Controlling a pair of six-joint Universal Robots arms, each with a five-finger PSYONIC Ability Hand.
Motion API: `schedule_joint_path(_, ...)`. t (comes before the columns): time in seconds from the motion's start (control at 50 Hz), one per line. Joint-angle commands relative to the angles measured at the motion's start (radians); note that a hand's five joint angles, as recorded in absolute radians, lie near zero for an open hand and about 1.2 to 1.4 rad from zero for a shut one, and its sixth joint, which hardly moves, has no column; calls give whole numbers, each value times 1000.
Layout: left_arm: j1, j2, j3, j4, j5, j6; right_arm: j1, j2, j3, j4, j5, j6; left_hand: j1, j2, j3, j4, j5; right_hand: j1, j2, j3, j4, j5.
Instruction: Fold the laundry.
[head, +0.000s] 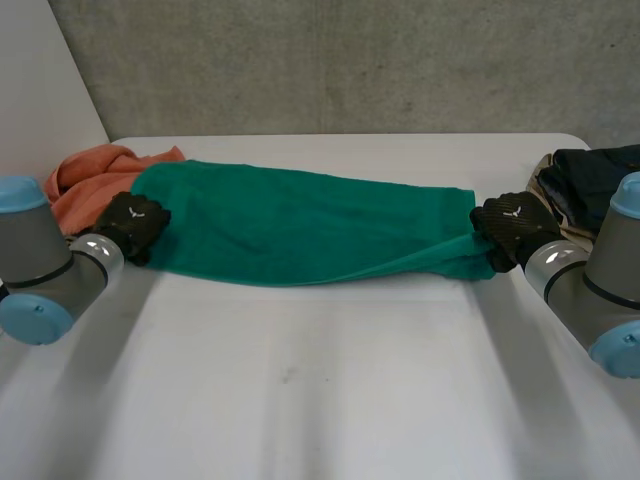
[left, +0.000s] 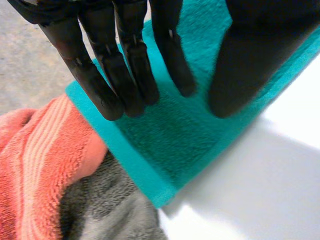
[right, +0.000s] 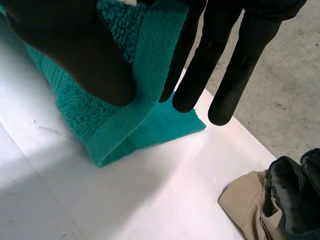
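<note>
Right robot hand (right: 75, 50) pinches right end of green towel (head: 300, 225), left robot hand (left: 125, 65) lies open on it w/o grip, so fold prob skews.

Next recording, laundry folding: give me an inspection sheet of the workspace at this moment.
Surface: white table, smooth.
Job's things: green towel lies stretched between the hands, bunched at its right end.
Clutter: orange towel and grey cloth beside the left hand; dark garment over beige cloth near the right hand.
Hands: left hand has straight fingers over the towel's left end; right hand pinches the right end between thumb and fingers.
Cables: nothing seen.
Surroundings: concrete floor behind the table.
</note>
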Motion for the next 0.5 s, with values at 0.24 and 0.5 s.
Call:
schedule_joint_path(0.24, 22, -54, 93, -74, 28, 72, -15, 20, -33, 25, -17, -8, -164, -196, -211, -211, -208, 263, 217, 202, 195, 192)
schedule_joint_path(0.5, 14, -154, 252, -150, 7, 210, -9, 29, -29, 25, -17, -13, -196, -228, -244, -244, -240, 263, 217, 202, 195, 192)
